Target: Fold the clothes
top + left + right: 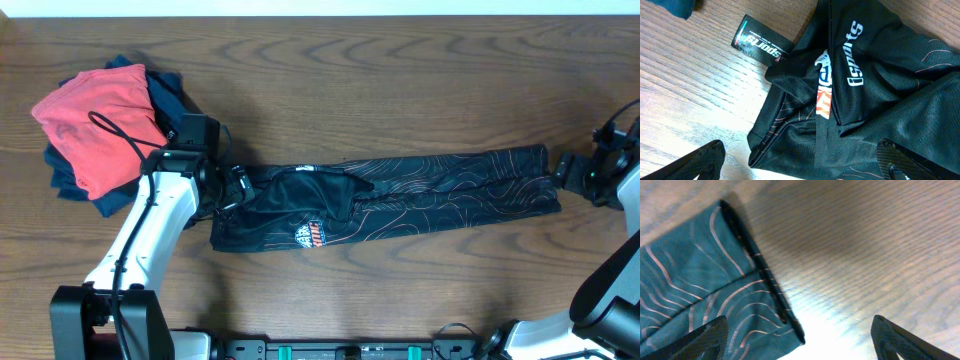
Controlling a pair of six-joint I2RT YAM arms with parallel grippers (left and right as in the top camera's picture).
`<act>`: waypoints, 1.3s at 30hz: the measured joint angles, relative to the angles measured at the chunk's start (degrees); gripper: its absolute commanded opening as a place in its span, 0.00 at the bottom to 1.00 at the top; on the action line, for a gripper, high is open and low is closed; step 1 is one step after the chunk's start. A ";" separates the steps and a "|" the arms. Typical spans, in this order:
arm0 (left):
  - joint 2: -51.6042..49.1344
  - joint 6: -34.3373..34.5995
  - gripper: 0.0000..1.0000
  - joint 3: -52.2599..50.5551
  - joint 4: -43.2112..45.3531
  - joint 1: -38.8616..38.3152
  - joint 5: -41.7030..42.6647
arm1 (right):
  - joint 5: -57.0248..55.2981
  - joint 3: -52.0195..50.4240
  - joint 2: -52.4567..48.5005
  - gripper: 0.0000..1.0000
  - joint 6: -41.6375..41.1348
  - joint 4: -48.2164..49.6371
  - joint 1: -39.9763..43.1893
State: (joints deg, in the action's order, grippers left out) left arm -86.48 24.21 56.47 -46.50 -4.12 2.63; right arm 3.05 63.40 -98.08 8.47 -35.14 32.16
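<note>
The black jersey (400, 195) with thin contour lines lies folded into a long strip across the table's middle, a round logo (311, 235) near its left end. My left gripper (237, 187) is open over the strip's left end; in the left wrist view (800, 165) its fingers straddle the jersey (865, 90), white lettering and a hang tag (761, 44) ahead. My right gripper (567, 172) is open at the strip's right end; in the right wrist view (797, 340) the jersey's hem corner (715, 295) lies between the fingers, nearer the left one.
A pile of folded garments, a red one (95, 125) on top of navy ones (170, 95), sits at the far left of the wooden table (400, 90), just behind my left arm.
</note>
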 measured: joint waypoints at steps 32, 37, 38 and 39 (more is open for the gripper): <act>0.00 1.27 0.98 0.00 0.04 0.00 1.49 | 4.07 0.35 -9.55 0.56 2.21 -0.55 -4.35; 0.00 1.27 0.98 0.00 0.07 0.00 1.49 | 4.76 0.35 -9.66 0.42 2.38 -0.57 -5.20; 0.00 1.27 0.98 0.00 0.04 0.00 1.49 | 4.90 0.35 -9.66 0.39 2.25 -0.57 -5.25; 0.00 1.27 0.98 0.00 0.04 0.00 1.49 | 4.96 0.35 -9.66 0.35 2.36 -0.55 -5.27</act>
State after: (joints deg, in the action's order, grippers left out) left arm -86.48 25.47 56.47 -46.46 -4.12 4.12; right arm 8.01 63.75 -107.74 10.83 -35.68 26.89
